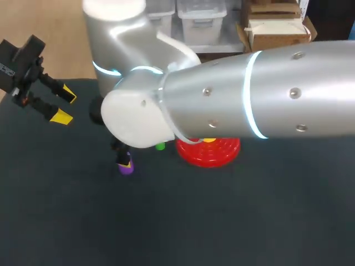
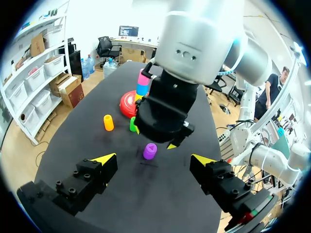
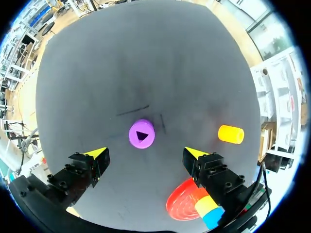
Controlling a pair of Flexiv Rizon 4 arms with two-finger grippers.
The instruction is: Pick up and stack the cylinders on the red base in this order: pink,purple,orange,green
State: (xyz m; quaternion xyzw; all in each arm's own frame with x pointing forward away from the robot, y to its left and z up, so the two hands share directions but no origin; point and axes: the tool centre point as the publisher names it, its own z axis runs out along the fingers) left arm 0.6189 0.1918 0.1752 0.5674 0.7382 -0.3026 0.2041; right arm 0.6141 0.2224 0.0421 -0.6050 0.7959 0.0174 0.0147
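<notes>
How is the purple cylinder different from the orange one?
Colour: the purple cylinder is purple, the orange cylinder orange. Place: the purple cylinder sits just ahead of the right gripper, centred between its open fingers; the orange cylinder stands off beside one finger. Both stand upright on the table, not on the red base.

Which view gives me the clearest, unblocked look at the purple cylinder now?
Right wrist view: small purple plastic cylinder sharp, unblocked. Head view: glossy silver right arm blocks most of the scene. Left wrist view: visible beneath right gripper.
</notes>
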